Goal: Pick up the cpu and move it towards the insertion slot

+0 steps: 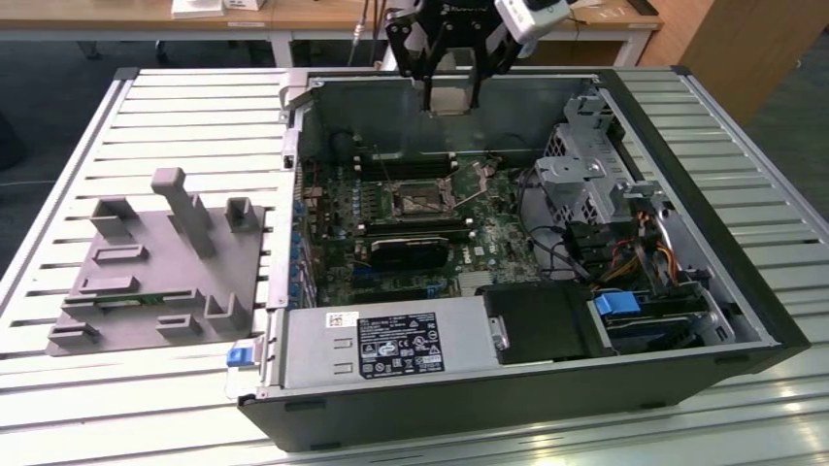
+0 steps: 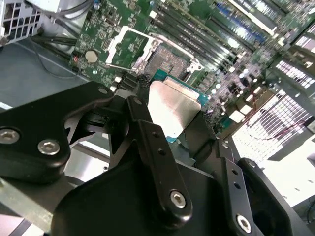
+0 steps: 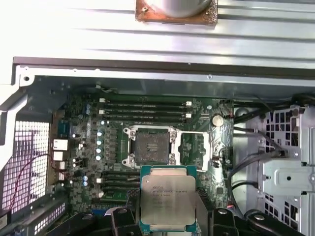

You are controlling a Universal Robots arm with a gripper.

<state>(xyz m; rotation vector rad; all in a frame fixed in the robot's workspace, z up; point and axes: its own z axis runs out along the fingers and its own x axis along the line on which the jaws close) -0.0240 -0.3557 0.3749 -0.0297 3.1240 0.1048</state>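
My pincer (image 1: 451, 95) grips the cpu (image 1: 449, 98) by 2 opposite edges, holding it in the air above the far part of the open computer case (image 1: 725, 291). The insertion slot (image 1: 424, 198) lies below and nearer on the motherboard (image 1: 492, 238), its bracket open. At the exterior view's left, a grey tray (image 1: 155, 277) rests on the slatted bench (image 1: 155, 126)

In both wrist views the cpu (image 3: 167, 197) (image 2: 172, 108) sits between my fingers (image 2: 147, 132), silver top outward, apart from the slot (image 3: 149, 146) (image 2: 167, 61)
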